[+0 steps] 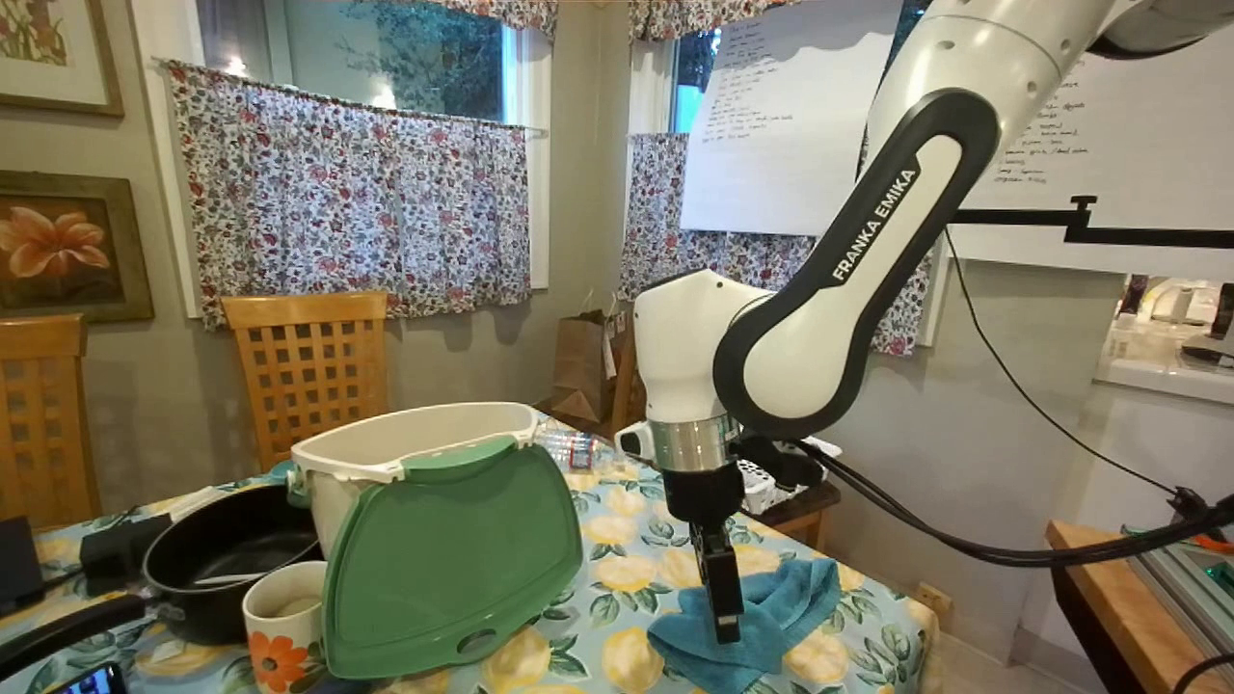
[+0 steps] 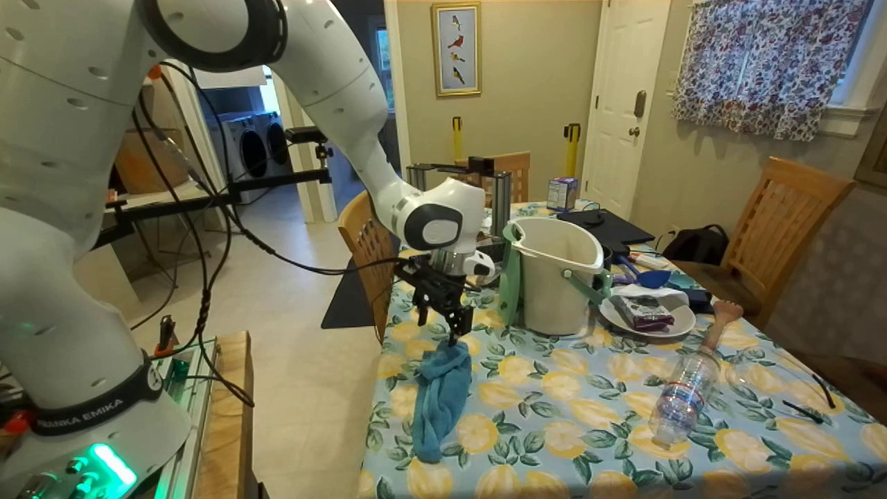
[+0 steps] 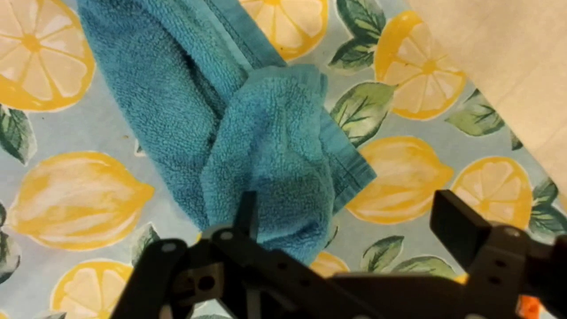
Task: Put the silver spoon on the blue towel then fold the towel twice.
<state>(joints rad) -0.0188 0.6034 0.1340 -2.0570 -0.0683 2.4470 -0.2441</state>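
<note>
The blue towel point(image 1: 786, 602) lies crumpled and folded over itself near the table's edge. It shows as a narrow bunched strip in an exterior view point(image 2: 440, 402). In the wrist view the towel point(image 3: 270, 146) has a rounded fold on top and a hemmed corner sticking out to the right. My gripper point(image 3: 350, 217) is open and points down over the towel's near end. One finger is over the rounded fold, the other over bare tablecloth. The gripper also shows above the towel in both exterior views point(image 1: 725, 622) point(image 2: 454, 333). I see no silver spoon; whether the towel covers it, I cannot tell.
A white bin point(image 2: 558, 291) with a green lid point(image 1: 453, 569) hanging on its side stands beside the arm. A black pan point(image 1: 231, 549) and a flowered mug point(image 1: 284, 617) are near it. A plastic bottle point(image 2: 682, 398) and a plate point(image 2: 682, 326) with a packet lie farther off.
</note>
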